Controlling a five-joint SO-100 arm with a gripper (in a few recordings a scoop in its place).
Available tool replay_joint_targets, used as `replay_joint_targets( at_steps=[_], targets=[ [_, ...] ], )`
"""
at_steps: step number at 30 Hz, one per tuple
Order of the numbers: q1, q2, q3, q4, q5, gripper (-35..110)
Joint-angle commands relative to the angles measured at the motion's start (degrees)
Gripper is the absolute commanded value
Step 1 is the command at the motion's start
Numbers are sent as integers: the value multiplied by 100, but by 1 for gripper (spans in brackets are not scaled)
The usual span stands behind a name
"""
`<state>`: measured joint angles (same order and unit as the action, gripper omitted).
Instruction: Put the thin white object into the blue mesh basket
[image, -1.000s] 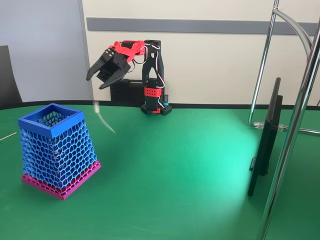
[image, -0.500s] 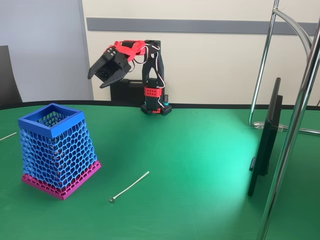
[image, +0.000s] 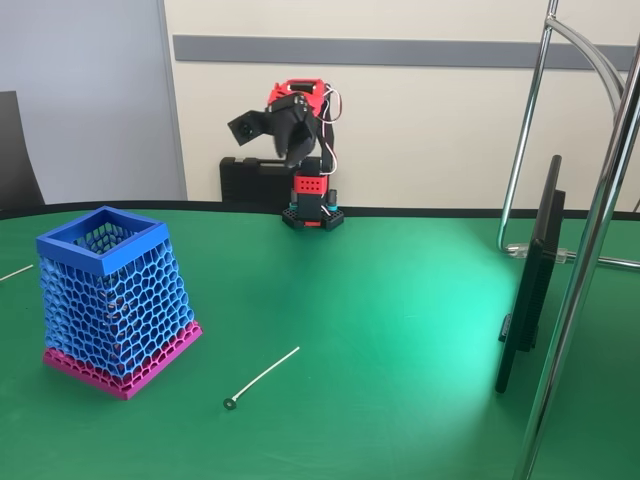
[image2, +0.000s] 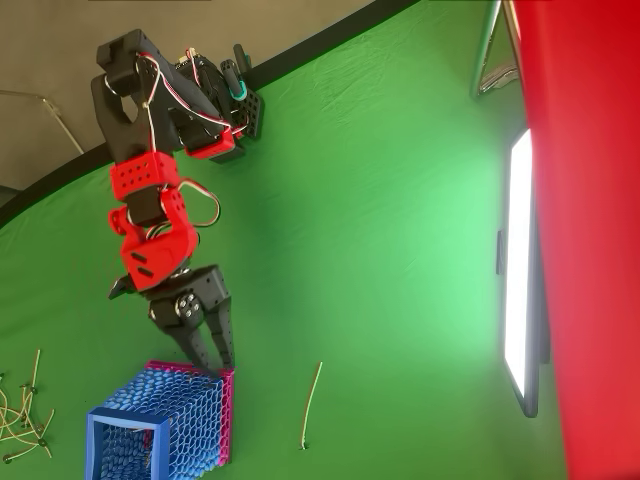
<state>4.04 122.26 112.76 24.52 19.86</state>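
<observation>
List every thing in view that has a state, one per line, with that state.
thin white object: lying flat on the green table, outside and beside the basket, ring end nearest the camera.
blue mesh basket: upright, open top.
tool: raised, holding nothing; open or shut unclear.
monitor: lit.

A green worktop (image: 400, 300) is seen. The blue mesh basket (image: 112, 300) is patterned in honeycomb, banded magenta-pink at its bottom. The thin white object (image: 262, 377) is white, dark-ringed at one end. The arm (image2: 150, 200) is coloured red and black.

Red and black arm (image2: 150, 215) with looped white cables, black pointed fingers (image2: 205, 335), and round screws.
</observation>
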Motion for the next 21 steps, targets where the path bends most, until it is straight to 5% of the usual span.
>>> replay_joint_targets(
  at_steps=[1,21],
  targets=[
    [-202,773,439,88,-466,8],
    [-562,4315,4395,220,-1740,0]
  ],
)
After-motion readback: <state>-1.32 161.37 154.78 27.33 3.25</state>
